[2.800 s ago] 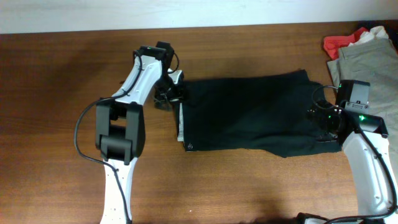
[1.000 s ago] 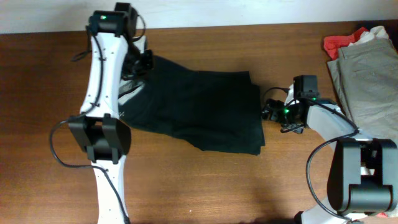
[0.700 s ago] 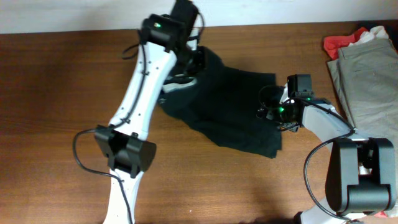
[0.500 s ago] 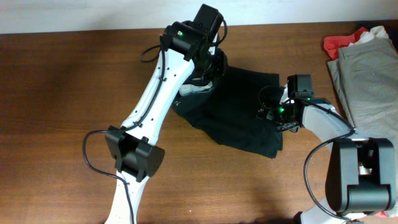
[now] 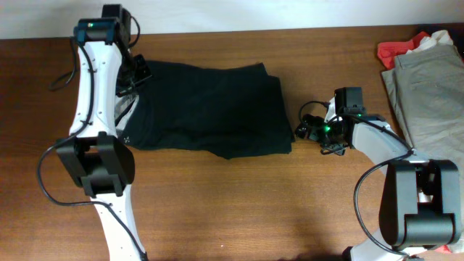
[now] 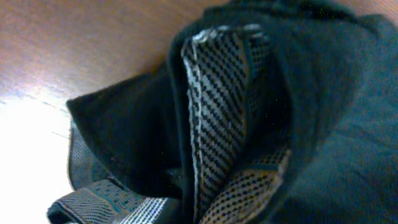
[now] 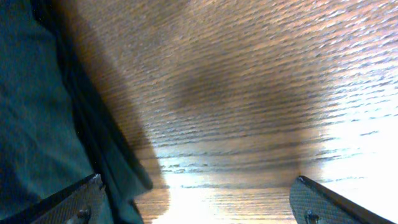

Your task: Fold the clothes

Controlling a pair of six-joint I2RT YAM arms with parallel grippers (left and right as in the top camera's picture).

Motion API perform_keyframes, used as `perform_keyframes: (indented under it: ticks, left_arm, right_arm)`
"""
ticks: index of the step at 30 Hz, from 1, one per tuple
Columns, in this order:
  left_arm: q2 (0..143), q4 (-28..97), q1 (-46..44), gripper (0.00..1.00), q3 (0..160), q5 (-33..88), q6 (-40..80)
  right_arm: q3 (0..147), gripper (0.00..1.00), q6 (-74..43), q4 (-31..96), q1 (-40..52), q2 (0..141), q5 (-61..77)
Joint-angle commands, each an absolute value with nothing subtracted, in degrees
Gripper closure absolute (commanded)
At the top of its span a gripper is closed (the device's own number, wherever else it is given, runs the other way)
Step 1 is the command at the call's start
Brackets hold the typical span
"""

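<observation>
The clothes (image 5: 210,109), a black garment, lie flat across the middle of the table. My left gripper (image 5: 136,72) is at their back left corner, shut on the bunched waistband. In the left wrist view the dark clothes (image 6: 323,124) and the pale grey patterned lining (image 6: 221,93) fill most of the frame and hide the fingers. My right gripper (image 5: 303,132) is open just off the right edge of the clothes. In the right wrist view the right gripper (image 7: 199,208) has only bare wood between its fingers (image 7: 78,202), with the edge of the clothes (image 7: 37,112) beside the left one.
Beige-khaki trousers (image 5: 428,80) and a red cloth (image 5: 397,49) lie at the back right corner of the wooden table (image 5: 239,210). A white wall strip runs along the table's far edge.
My left gripper has swung from the middle back of the table to the far left, pulling the waistband corner with it. The clothes now lie spread out flatter. The right gripper has stayed put, open.
</observation>
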State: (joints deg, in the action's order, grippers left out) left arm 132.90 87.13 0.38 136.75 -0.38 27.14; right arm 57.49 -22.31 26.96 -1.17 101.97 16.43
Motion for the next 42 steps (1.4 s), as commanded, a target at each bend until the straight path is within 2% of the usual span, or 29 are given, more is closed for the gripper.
perform_keyframes:
  ticks: [1,2,6,9,10,13,15,19,22,34,42]
  left_arm:
    - [131.28,84.97,1.37,0.31,131.37,-2.11,24.95]
    - [131.28,85.23,1.72,0.01,131.09,-4.08,23.75]
    - [131.02,90.17,5.52,0.01,131.13,-8.03,21.04]
    - [131.07,89.12,11.6,0.01,131.11,-9.08,19.4]
    - [131.15,88.23,13.78,0.01,131.11,-7.11,18.59]
    - [131.24,83.88,19.31,0.01,128.73,10.7,4.73]
    - [131.24,81.03,20.56,0.01,125.6,15.42,1.28]
    - [131.24,72.66,20.73,0.01,113.78,27.33,-4.45]
    - [131.24,67.48,20.8,0.01,107.42,27.64,-4.38]
    - [131.26,57.54,20.78,0.01,103.2,14.15,-6.35]
    - [131.39,55.59,20.67,0.01,95.83,30.63,-8.73]
  right_arm:
    - [58.3,0.01,-22.52,27.2,-0.64,102.87,17.82]
    - [58.3,0.01,-22.52,27.22,-0.64,102.87,17.82]
    - [58.3,0.01,-22.52,27.29,-0.64,102.87,17.82]
    - [58.3,0.01,-21.21,27.7,-0.64,102.87,17.82]
    - [58.3,0.01,-21.21,27.68,-0.64,102.87,17.82]
    - [58.3,0.01,-21.23,27.42,-0.64,102.87,17.82]
    - [58.3,0.02,-21.26,27.18,-0.64,102.87,17.85]
    - [58.3,0.01,-21.26,26.79,-0.64,102.87,20.64]
    - [58.3,0.01,-21.23,27.11,-0.64,102.87,20.62]
    - [58.3,0.01,-21.23,29.17,-0.64,102.87,20.6]
    - [58.3,0.01,-21.23,29.1,-0.64,102.87,20.6]
